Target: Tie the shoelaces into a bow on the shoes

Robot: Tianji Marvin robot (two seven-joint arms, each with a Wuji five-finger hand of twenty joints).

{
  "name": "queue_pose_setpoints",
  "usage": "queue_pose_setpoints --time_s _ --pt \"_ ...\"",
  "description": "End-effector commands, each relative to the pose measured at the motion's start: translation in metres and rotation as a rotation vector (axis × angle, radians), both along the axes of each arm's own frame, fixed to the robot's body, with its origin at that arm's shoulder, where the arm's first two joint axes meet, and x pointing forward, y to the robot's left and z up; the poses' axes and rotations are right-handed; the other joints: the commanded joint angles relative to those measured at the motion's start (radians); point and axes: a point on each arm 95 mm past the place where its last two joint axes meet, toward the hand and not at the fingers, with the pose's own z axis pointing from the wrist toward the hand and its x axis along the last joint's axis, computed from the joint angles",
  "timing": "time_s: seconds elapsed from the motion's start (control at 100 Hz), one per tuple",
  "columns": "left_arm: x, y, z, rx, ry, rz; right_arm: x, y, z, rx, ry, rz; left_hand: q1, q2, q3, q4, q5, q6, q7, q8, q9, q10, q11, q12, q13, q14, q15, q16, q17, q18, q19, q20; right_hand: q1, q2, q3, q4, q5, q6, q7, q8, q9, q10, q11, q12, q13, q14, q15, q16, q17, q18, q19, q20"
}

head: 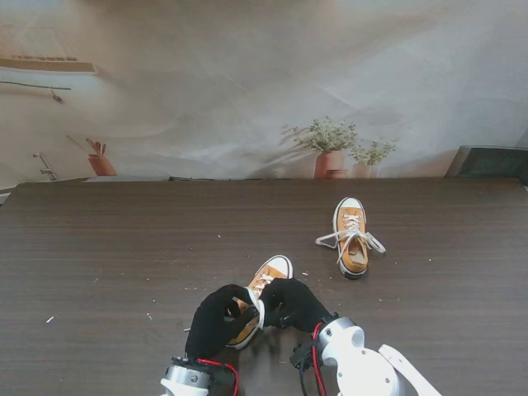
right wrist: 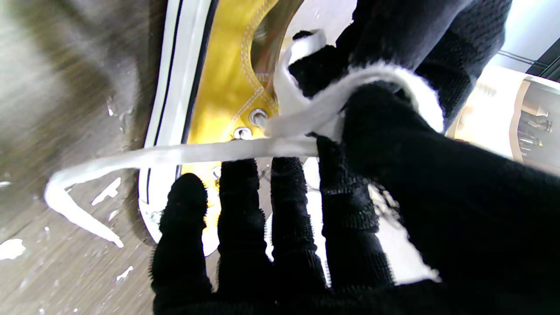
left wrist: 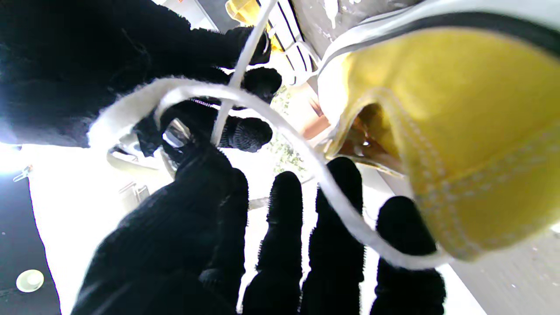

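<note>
Near shoe [head: 262,289]: I work over it.
Left hand [head: 216,320]: pinches lace [left wrist: 280,127].
Right hand [head: 290,304]: lace wrapped; keep tension even.

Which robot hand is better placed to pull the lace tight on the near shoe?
Probably right: the right robot hand already has the white lace wrapped over its fingers beside the near shoe.

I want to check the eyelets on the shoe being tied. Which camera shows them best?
The right wrist view: the metal eyelets sit close and sharp on the yellow shoe, lace leaving them. The stand view hides them behind the robot hands; the left wrist view shows only the collar.
</note>
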Motion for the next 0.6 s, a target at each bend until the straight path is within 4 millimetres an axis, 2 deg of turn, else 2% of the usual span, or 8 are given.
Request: queue_pose_setpoints --time_s 0.0,0.07,0.12,0.17,0.26,0.37,0.49,0.59 --pt "-0.001 0.000 0.000 -0.004 0.017 -0.023 -0.001 0.001 -0.001 -0.006 0.004 0.016 0.035 0.019 -0.039 -0.007 -0.033 -0.066 0.015 0.024 -0.031 -0.021 0.005 -0.022 -0.029 -0.010 -0.017 0.017 -0.018 0.003 -0.011 0.001 0.013 -0.001 0.038 0.052 0.033 -0.023 -0.001 0.018 0.013 -0.026 -0.007 0.017 0.026 -0.007 0.005 0.014 0.000 -0.004 0.016 -0.007" --pt "-0.002 -0.001 -0.001 -0.018 0.026 -0.032 -0.002 0.002 -0.001 -0.006 0.002 0.018 0.053 0.011 -0.082 0.012 -0.026 -0.092 -0.014 0.000 -0.035 -0.025 0.004 -0.035 -0.035 -0.007 -0.026 0.021 -0.027 0.005 -0.021 0.002 0.014 0.002 0.037 0.052 0.033 -0.024 -0.002 0.018 0.013 -0.026 -0.008 0.017 0.025 -0.006 0.004 0.014 0.000 -0.004 0.016 -0.007" --pt "-0.002 -0.002 -0.001 -0.026 0.030 -0.037 -0.002 0.002 -0.001 -0.005 0.003 0.019 0.035 -0.019 -0.074 0.018 -0.021 -0.100 -0.126 -0.110 -0.037 -0.029 -0.005 -0.064 -0.036 -0.009 -0.028 0.021 -0.029 0.003 -0.023 0.002 0.012 0.004 0.035 0.052 0.032 -0.025 -0.002 0.018 0.013 -0.026 -0.008 0.017 0.026 -0.005 0.005 0.014 0.000 -0.004 0.016 -0.007" --pt "-0.002 -0.003 -0.002 -0.024 0.030 -0.043 -0.002 0.002 -0.001 -0.006 0.003 0.020 -0.077 -0.068 0.079 -0.017 -0.013 -0.080 -0.275 -0.213 -0.046 -0.034 0.015 -0.145 -0.041 -0.016 -0.035 0.024 -0.032 -0.001 -0.025 0.002 0.013 0.005 0.034 0.052 0.031 -0.027 -0.003 0.018 0.014 -0.027 -0.008 0.017 0.026 -0.005 0.005 0.014 0.000 -0.004 0.015 -0.007" --pt "-0.001 -0.005 -0.002 -0.027 0.030 -0.050 -0.002 0.002 -0.001 -0.005 0.003 0.021 -0.160 -0.089 0.207 -0.023 0.007 -0.069 -0.382 -0.271 -0.044 -0.037 0.015 -0.149 -0.042 -0.018 -0.037 0.026 -0.033 -0.008 -0.025 0.001 0.014 0.006 0.031 0.053 0.031 -0.028 -0.003 0.019 0.016 -0.027 -0.007 0.018 0.026 -0.006 0.005 0.015 0.000 -0.004 0.015 -0.006" --pt "-0.001 -0.008 -0.001 -0.058 0.033 -0.043 -0.002 0.003 -0.001 -0.006 0.003 0.026 -0.150 -0.114 0.218 -0.025 0.028 -0.081 -0.394 -0.277 -0.028 -0.041 0.021 -0.147 -0.031 -0.025 -0.034 0.026 -0.026 -0.013 -0.020 0.002 0.014 0.008 0.029 0.053 0.031 -0.028 -0.004 0.019 0.015 -0.028 -0.008 0.019 0.027 -0.006 0.004 0.015 0.000 -0.004 0.015 -0.006" --pt "-0.001 -0.010 0.000 -0.104 0.054 -0.040 -0.002 0.003 -0.002 -0.008 0.002 0.029 -0.123 -0.137 0.230 -0.030 0.057 -0.126 -0.394 -0.278 -0.017 -0.049 0.024 -0.145 -0.028 -0.036 -0.035 0.025 -0.026 -0.021 -0.018 0.001 0.014 0.007 0.027 0.053 0.031 -0.030 -0.005 0.018 0.016 -0.028 -0.008 0.019 0.028 -0.007 0.005 0.015 0.000 -0.004 0.015 -0.006" --pt "-0.003 -0.012 0.000 -0.150 0.073 -0.036 -0.002 0.004 -0.002 -0.011 0.003 0.031 -0.069 -0.151 0.199 -0.029 0.090 -0.163 -0.345 -0.287 0.016 -0.051 -0.004 -0.046 -0.023 -0.038 -0.036 0.023 -0.029 -0.020 -0.019 -0.002 0.016 0.006 0.027 0.054 0.031 -0.030 -0.005 0.018 0.017 -0.028 -0.009 0.020 0.027 -0.008 0.004 0.015 0.000 -0.004 0.015 -0.006"
